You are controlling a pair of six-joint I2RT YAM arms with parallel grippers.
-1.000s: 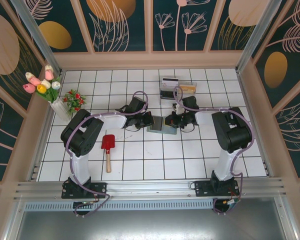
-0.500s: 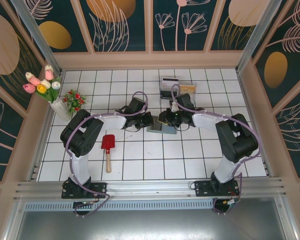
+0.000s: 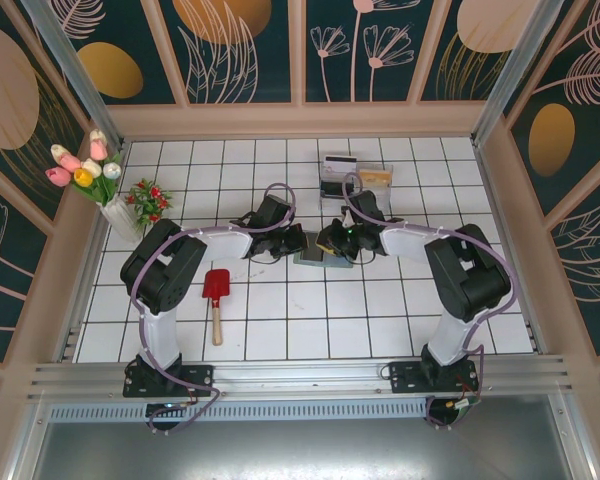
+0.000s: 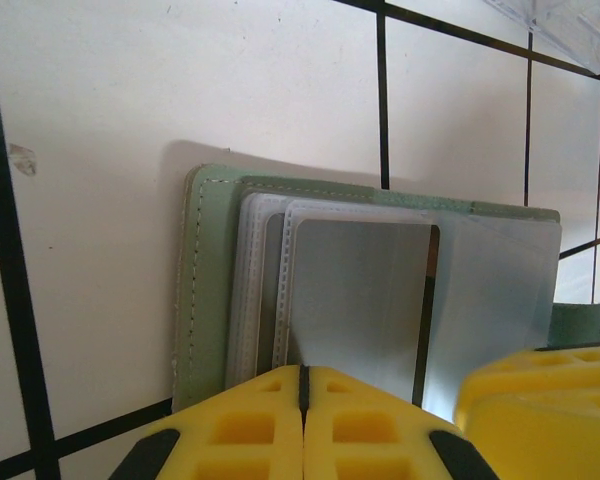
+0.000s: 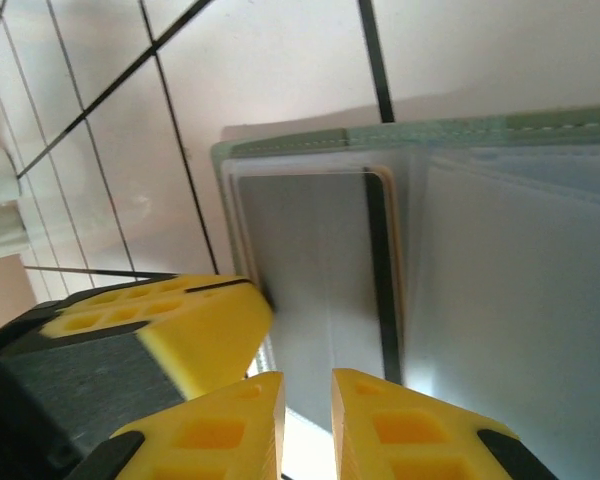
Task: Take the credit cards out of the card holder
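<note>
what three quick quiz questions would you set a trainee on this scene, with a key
1. True or false: the grey-green stitched fold-over card holder lies open on the white tiles.
2. Where is the red-bladed, wooden-handled toy shovel? a) on the tiles beside the left arm b) inside the card holder c) on top of the card holder
3. Fill in: the left claw's yellow fingertips are pressed ____.
Key: 1 true; 2 a; 3 together.
</note>
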